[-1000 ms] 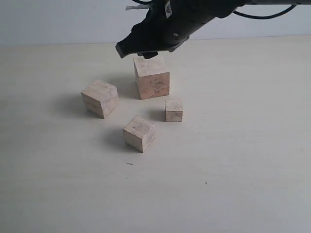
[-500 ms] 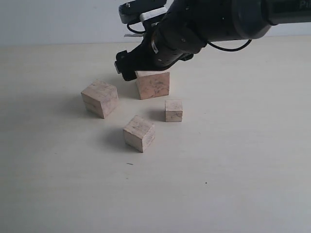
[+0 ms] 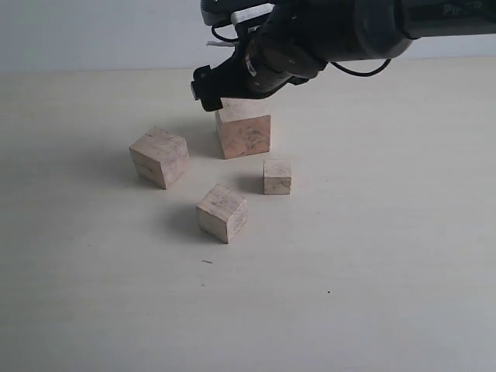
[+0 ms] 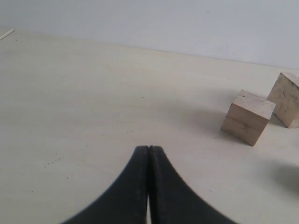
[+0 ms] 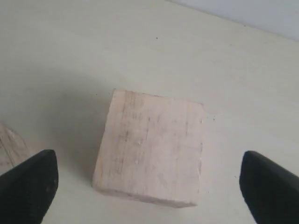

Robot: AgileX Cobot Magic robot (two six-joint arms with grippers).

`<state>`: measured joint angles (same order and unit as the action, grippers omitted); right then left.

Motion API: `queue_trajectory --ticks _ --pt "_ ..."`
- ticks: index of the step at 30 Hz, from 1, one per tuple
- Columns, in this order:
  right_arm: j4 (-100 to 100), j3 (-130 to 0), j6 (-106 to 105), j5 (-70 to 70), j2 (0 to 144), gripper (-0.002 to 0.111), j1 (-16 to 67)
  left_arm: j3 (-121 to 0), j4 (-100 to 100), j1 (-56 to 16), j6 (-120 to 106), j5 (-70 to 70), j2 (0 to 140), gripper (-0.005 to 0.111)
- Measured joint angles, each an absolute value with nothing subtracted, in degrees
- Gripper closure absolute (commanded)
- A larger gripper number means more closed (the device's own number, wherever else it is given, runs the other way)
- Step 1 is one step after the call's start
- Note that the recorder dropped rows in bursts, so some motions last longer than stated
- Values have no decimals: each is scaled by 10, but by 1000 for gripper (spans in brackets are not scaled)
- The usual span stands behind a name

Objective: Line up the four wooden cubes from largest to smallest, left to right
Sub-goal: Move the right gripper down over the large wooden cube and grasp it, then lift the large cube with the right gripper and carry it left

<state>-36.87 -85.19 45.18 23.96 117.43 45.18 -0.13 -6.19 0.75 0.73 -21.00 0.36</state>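
- Exterior view: the largest cube (image 3: 243, 133) sits on the far side of the group, a little left of the table's middle.
- My right gripper (image 3: 236, 93) hangs just over its top, and the dark wrist hides the cube's far upper edge.
- In the right wrist view the black fingertips (image 5: 29, 184) stand wide open, one on each side of that cube. Bare table shows between each tip and the wood, so nothing is held.
- The smallest cube (image 3: 277, 176) stands near the largest cube's near right corner, not touching it.
- The second-largest cube (image 3: 160, 157) lies to the left and slightly nearer, turned corner-on, well clear of the gripper.
- The third cube (image 3: 222, 212) is the nearest of the four, also turned corner-on, in front of the gap between the others.
- The pale table (image 3: 372, 271) carries only a few dark specks, and only my right gripper is above the cubes.
- My left gripper (image 4: 148, 150) is pressed closed over open table, holding nothing, with two cubes off to one side; I cannot tell which two.
- Against half a second ago, the right gripper's visible finger sits higher, no longer down beside the largest cube's left face.
- All four cubes are where they were.
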Motion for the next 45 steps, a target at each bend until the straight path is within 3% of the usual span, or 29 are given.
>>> queue_trajectory --ticks 21,23,26,32,45 --pt "-359 -954 461 290 1302 6 447 -1 -62 8 7 -210 4 107" --pt "-355 -954 462 289 1302 14 447 -1 -62 8 7 -210 4 107" --pt "-352 -954 462 288 1302 39 447 -1 -62 8 7 -210 4 107" --pt "-348 -954 462 287 1302 109 447 -1 -62 8 7 -210 4 107" --pt "-278 -954 315 291 1232 108 447 -1 -62 8 7 -210 4 107"
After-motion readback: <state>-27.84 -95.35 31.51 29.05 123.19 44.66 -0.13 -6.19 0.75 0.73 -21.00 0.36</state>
